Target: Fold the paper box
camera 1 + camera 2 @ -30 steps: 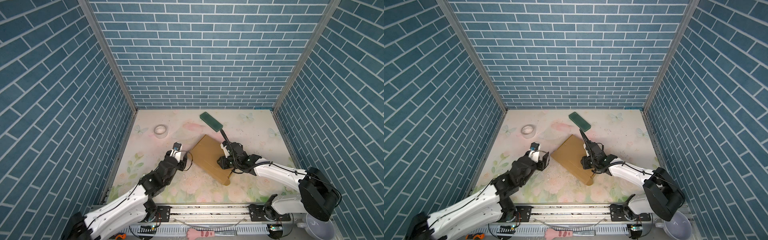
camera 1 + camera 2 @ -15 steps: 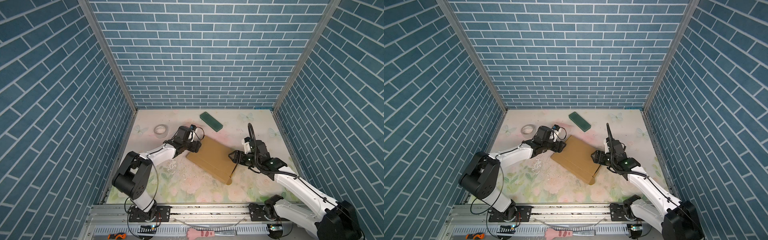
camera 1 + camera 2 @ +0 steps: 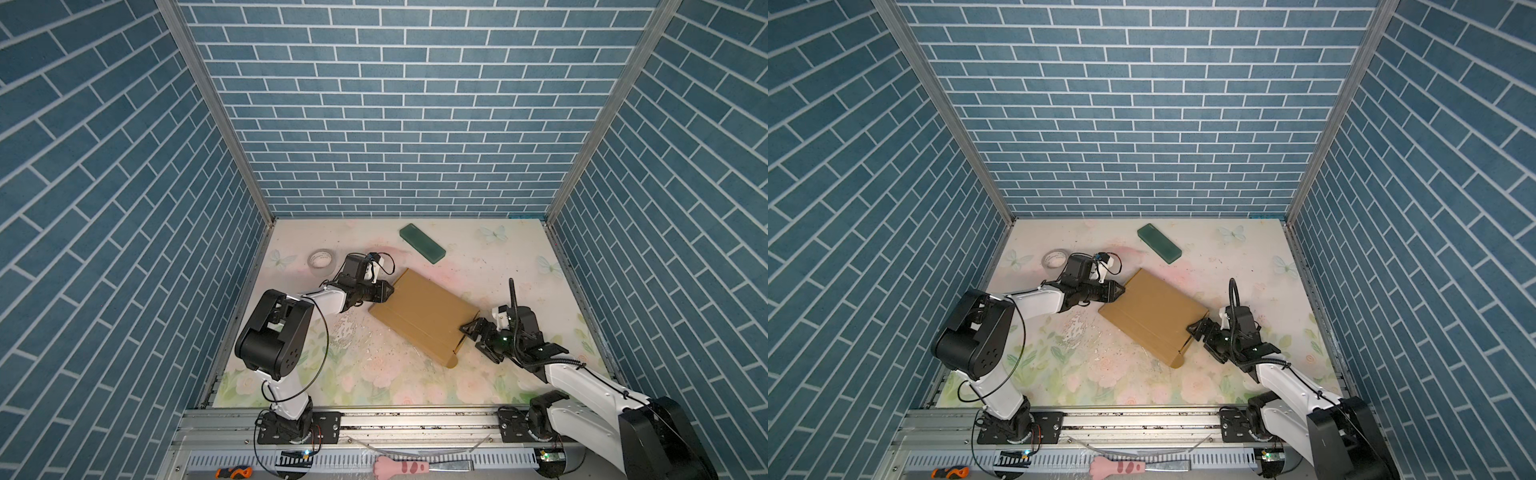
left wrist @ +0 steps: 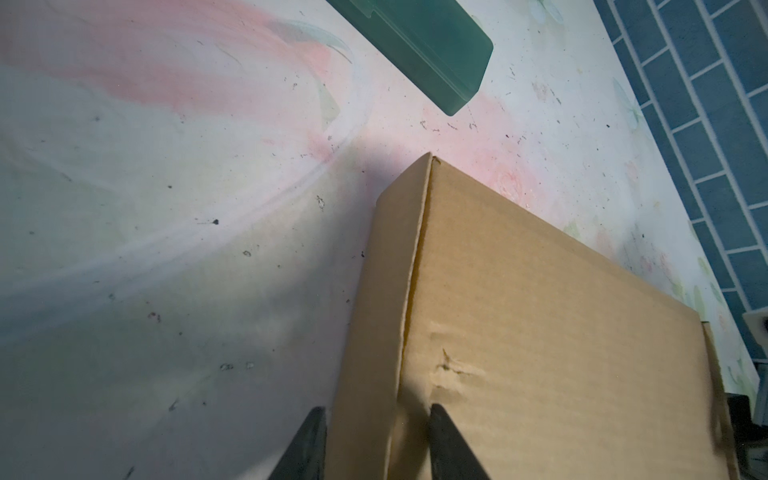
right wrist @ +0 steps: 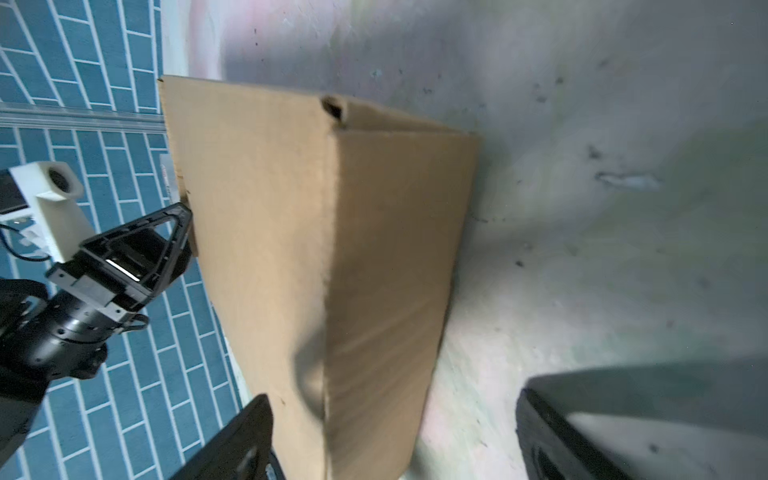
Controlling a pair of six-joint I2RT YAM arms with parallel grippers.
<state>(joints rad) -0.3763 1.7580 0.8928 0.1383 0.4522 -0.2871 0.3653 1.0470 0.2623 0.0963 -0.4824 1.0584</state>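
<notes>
The paper box (image 3: 422, 313) (image 3: 1154, 313) lies mostly folded, its right end not yet closed, a shallow brown mailer, slantwise in the middle of the table. My left gripper (image 3: 388, 291) (image 3: 1120, 290) is at its far left edge. In the left wrist view the gripper (image 4: 378, 444) is closing on the box (image 4: 540, 332), with one finger against the side wall and one on the lid. My right gripper (image 3: 471, 332) (image 3: 1196, 330) stands open at the box's right end. In the right wrist view the gripper (image 5: 395, 440) has that end (image 5: 374, 249) between its wide-spread fingers, without gripping it.
A dark green flat block (image 3: 422, 248) (image 3: 1159, 248) (image 4: 415, 50) lies behind the box. A roll of tape (image 3: 321, 262) (image 3: 1054, 259) sits at the back left, close to the left wrist. Blue brick walls enclose three sides. A screwdriver (image 3: 232, 457) rests on the front rail.
My left arm swung from the front left to the box's left edge and is closing on it. My right gripper let go of the box, opened wide and drew back to its right end.
</notes>
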